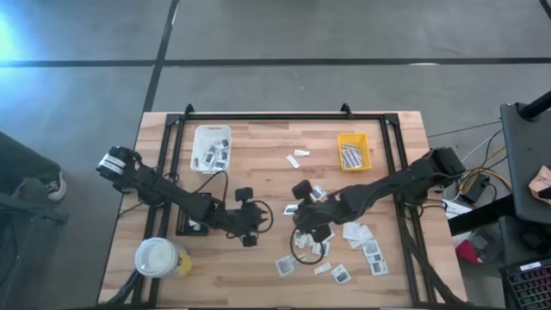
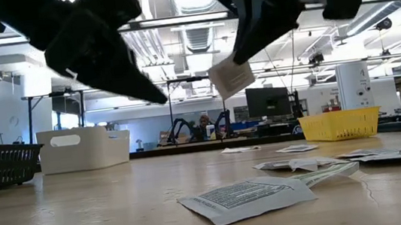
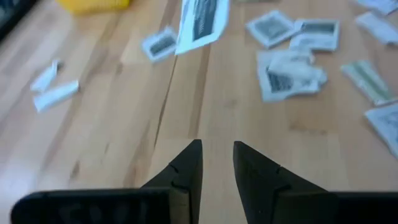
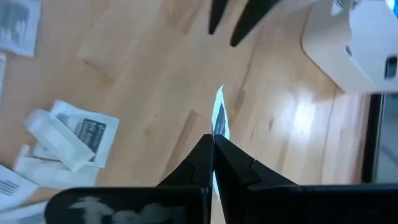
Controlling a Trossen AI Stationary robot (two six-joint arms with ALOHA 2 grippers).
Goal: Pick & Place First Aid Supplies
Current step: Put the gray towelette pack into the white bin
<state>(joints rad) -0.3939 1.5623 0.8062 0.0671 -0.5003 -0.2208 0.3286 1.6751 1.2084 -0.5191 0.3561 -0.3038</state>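
Right gripper (image 4: pixel 213 144) pinching flat white packet (image 4: pixel 219 118) by one edge, hanging raised above table (image 1: pixel 258 146) centre. Left gripper (image 3: pixel 217 155) hovering empty just beside it, fingers parted, pointing at packet. Remaining packets (image 1: pixel 357 232) lying scattered on table beneath right arm; white tray (image 1: pixel 196 164) and yellow tray (image 1: pixel 343 138) sitting well apart at far side.

Risks, judging:
- thin edge grip slipping during transfer, packet dropping back
- packet swinging, missing tray rim
- arms colliding, working so near each other
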